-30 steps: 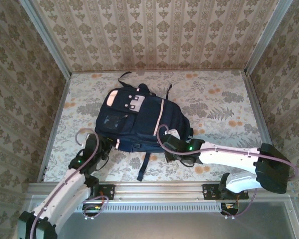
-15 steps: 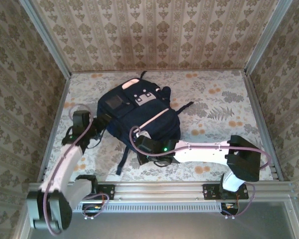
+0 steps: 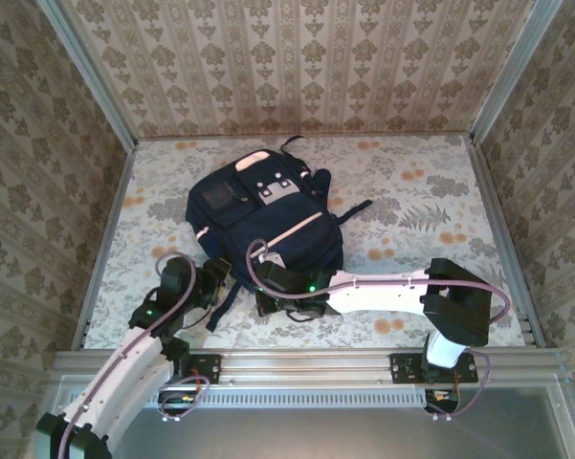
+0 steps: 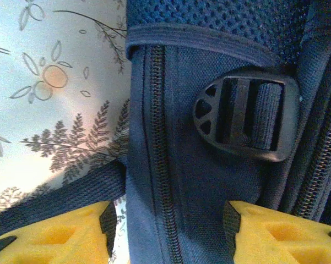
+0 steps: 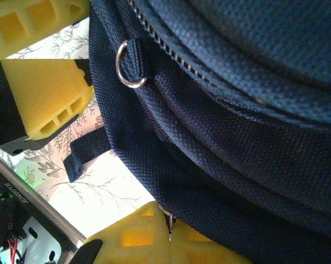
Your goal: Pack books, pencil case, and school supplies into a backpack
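Backpack (image 3: 263, 215) lies flat, front pocket up, on the flowered surface (image 3: 431, 191), left of centre and nearer the far edge. Its top end is turned to the near edge, where both arms meet it.

The right fingers (image 5: 146, 236) are pressed together on the bag's top rim, with a small metal tab, perhaps a zip pull, caught in the pinch. The left fingers (image 4: 71, 234) stand apart at the near-left corner of the bag. They straddle a side seam and its zip (image 4: 157, 143) just below a black buckle (image 4: 245, 118) and grip nothing. A loose strap (image 4: 55, 198) runs beside one of them. The stretch of zip in view looks done up; what is inside cannot be told.

The likeliest trouble lies in the right hold. It is a thin pinch on stiff fabric, so a hard pull could strip it off, or drag the whole backpack toward the near edge instead of working the zip. If the left fingers close where they are, they may take the strap or foul the buckle rather than the seam, and the bag would twist. The two sets of fingers sit just beside each other, so a careless swing could knock one into the other. A metal ring (image 5: 129, 66) on the rim is another place to snag.
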